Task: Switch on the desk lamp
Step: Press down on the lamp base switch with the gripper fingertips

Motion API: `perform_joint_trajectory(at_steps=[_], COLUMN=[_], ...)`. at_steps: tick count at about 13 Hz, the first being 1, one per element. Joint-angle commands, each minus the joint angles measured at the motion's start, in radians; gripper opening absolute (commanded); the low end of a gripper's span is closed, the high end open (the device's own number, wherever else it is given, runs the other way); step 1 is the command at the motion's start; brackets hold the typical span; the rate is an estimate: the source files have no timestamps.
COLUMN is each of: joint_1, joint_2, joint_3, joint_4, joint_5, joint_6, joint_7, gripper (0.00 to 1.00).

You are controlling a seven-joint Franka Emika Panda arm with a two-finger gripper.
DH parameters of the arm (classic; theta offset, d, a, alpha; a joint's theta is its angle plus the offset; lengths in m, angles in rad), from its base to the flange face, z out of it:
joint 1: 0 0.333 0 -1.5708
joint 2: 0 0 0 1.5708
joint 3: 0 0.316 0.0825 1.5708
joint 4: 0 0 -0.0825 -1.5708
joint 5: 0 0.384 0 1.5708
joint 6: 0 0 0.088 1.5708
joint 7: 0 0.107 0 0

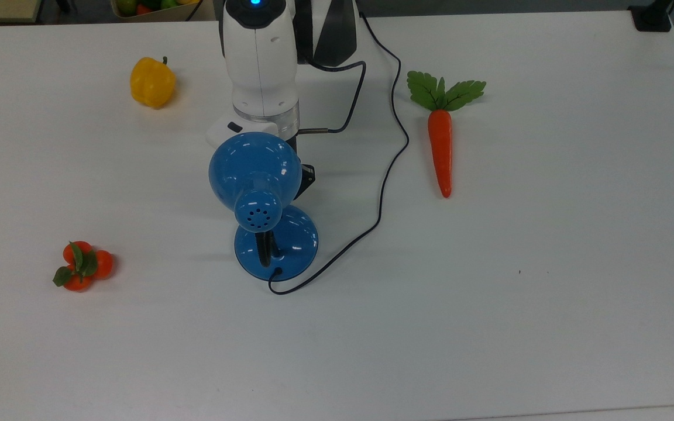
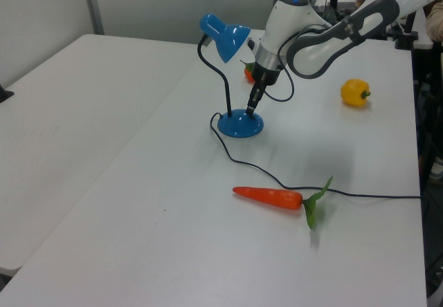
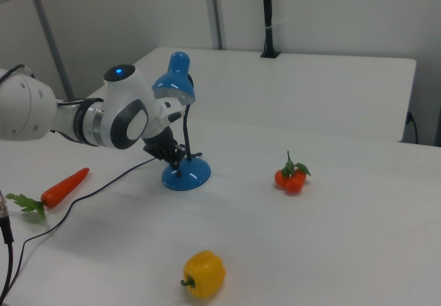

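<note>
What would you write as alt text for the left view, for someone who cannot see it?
A white robot arm reaches down, its gripper at the round base of a blue desk lamp on a white table. A black cord trails from the lamp past a toy carrot; a yellow pepper lies farther back.

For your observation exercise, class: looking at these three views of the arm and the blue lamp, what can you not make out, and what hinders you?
1. Tool tip meeting the desk lamp base: top view, the shade hides it.
2. Any switch on the base: left and right views, too small.
3. Bulb, lit or not: the shade faces away or down.
4. Cord end: top view, cut off at the upper edge.
5. Bin of fruit: top view, cut by the upper edge.
</note>
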Motion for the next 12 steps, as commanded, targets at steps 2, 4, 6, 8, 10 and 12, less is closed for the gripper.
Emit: perform_joint_trajectory(at_steps=[2,4,6,8,10,12], joint_1=[0.007,0.007,0.007,0.007,0.007,0.007], joint_2=[0.002,0.003,0.011,0.017,0.020,0.029], joint_3=[-0.003,-0.003,-0.003,-0.003,-0.003,-0.003], joint_4=[-0.003,-0.003,-0.003,-0.001,-0.003,-0.003], joint_5=[-0.016,-0.016,-0.017,-0.024,-0.030,-0.030], joint_6=[-0.015,-0.012,-0.010,-0.010,0.019,0.025], joint_7=[0.023,0.023,0.023,0.023,0.025,0.025], gripper=[0.00,0.00,0.00,0.00,0.00,0.00])
